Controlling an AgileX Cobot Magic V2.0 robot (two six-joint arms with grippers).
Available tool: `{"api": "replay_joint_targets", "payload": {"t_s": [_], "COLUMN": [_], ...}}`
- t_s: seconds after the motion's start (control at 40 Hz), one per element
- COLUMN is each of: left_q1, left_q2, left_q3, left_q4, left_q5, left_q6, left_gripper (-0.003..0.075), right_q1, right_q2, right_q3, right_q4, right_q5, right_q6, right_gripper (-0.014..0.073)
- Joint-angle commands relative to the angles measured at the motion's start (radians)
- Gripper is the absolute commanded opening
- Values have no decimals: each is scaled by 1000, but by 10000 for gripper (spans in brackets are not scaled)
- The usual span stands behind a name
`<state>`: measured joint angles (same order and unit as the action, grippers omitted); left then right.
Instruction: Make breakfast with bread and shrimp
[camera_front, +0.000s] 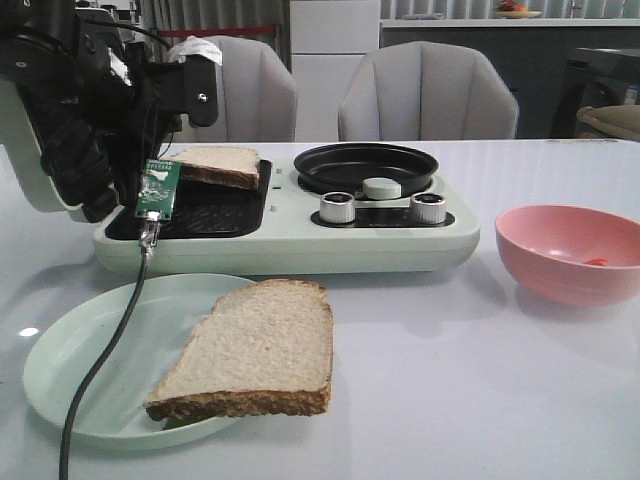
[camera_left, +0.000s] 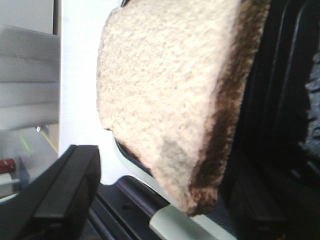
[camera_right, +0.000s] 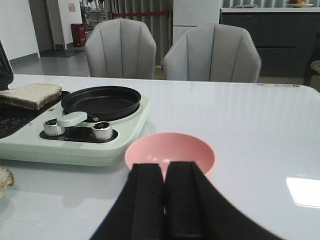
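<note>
One slice sat on the grill, one on the plate, the shrimp in the bowl.

A pale brown-crusted bread slice (camera_front: 218, 164) lay on my pale green cooker's black ribbed grill plate (camera_front: 205, 212), my left gripper (camera_left: 165, 200) spread open beside it. Another slice (camera_front: 252, 348) rested on the mint round plate (camera_front: 70, 350). The tiny orange shrimp (camera_front: 596, 262) lay in the pink bowl (camera_front: 560, 270); my right gripper (camera_right: 164, 200) was closed, empty.

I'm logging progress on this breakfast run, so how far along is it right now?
Done: one beige brown-crusted bread slice lies on the black ribbed grill plate of the pale green cooker.

In hand: nothing; the left gripper is open beside that slice, and the right gripper is shut, empty.

Left: the second bread slice lies on the pale green plate, and the small orange shrimp lies in the pink bowl.
</note>
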<state>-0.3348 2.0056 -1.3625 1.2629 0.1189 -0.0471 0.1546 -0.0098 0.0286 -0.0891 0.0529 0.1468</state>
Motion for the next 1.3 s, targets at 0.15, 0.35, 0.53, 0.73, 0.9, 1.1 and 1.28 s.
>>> {"api": "replay_joint_targets", "payload": {"t_s": [0.15, 0.35, 0.53, 0.73, 0.9, 1.1, 1.28], "left_q1": [-34, -82, -82, -82, -82, -82, -82], "left_q2": [-154, -508, -659, -813, -951, -1177, -1379], "left_q3": [56, 115, 115, 119, 195, 346, 468], "left_q4": [-168, -669, -875, -1087, -1220, -1300, -1324], "left_q5": [33, 115, 215, 352, 392, 365, 372], "left_q6": [-15, -15, -15, -15, -15, -15, -15], "left_gripper": [585, 584, 584, 584, 584, 585, 584], "right_q1": [-1, -1, -1, -1, -1, -1, -1], "right_q2": [-20, -20, -20, -20, -20, -20, -20], "right_q3": [-6, -6, -6, -6, -6, -6, -6], "right_q4": [-2, -2, -2, -2, -2, -2, -2], "right_q5": [-86, -86, -86, -86, -86, -86, -86], "right_q6": [-4, -4, -4, -4, -4, -4, -4], "right_gripper": [143, 143, 143, 143, 143, 143, 143]}}
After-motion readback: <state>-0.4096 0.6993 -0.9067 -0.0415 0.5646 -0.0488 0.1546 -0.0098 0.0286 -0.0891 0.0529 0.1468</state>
